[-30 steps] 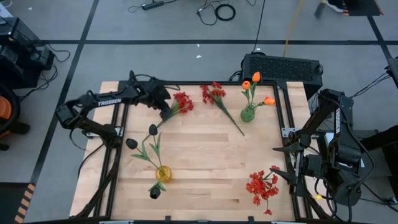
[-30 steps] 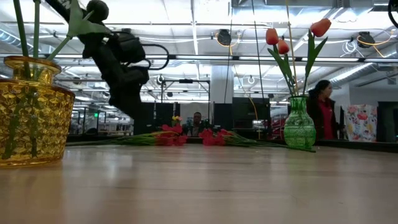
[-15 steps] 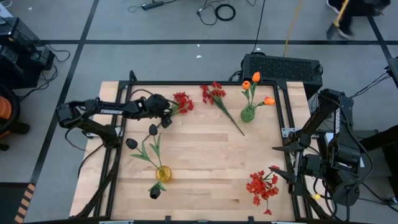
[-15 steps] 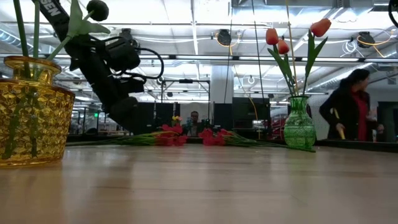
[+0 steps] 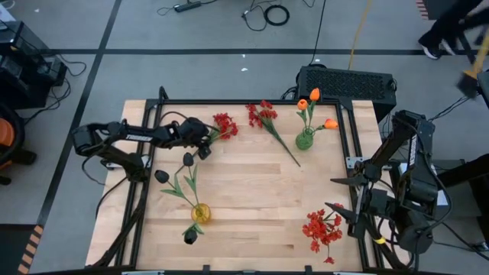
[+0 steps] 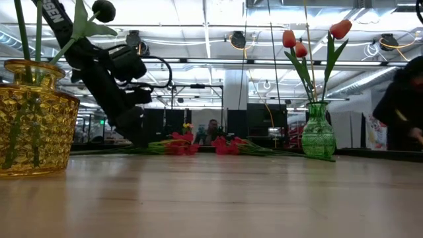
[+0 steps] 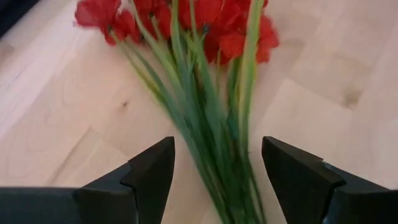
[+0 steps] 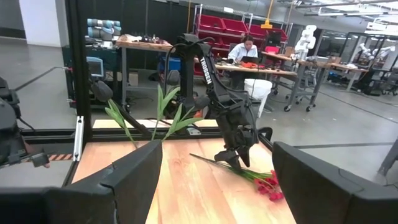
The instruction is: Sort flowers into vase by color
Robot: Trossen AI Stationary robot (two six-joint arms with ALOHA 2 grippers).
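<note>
My left gripper [image 5: 203, 145] [image 7: 214, 177] is open and low over the table's far left part. Its fingers stand on either side of the green stems [image 7: 205, 130] of a bushy red flower [image 5: 224, 125] that lies flat on the wood; I see no touch. A second red flower [image 5: 263, 114] lies beside it. More red blooms [image 5: 321, 228] lie near the right edge. Orange tulips [image 5: 313, 98] stand in a green vase [image 5: 304, 140] [image 6: 318, 132]. Black tulips [image 5: 187, 160] stand in a yellow vase [image 5: 200, 213] [image 6: 36, 119]. My right gripper [image 5: 331, 194] waits open at the right edge.
A black metal frame [image 5: 252, 102] runs around the wooden table. Bare wood [image 5: 252, 198] lies between the two vases. A dark box [image 5: 348, 82] sits behind the far edge. A person [image 6: 404, 106] shows in the room beyond the table.
My left gripper has come down from above the table's far left part and now sits low over the stems of the red flower, still open. The flowers and vases have stayed where they were.
</note>
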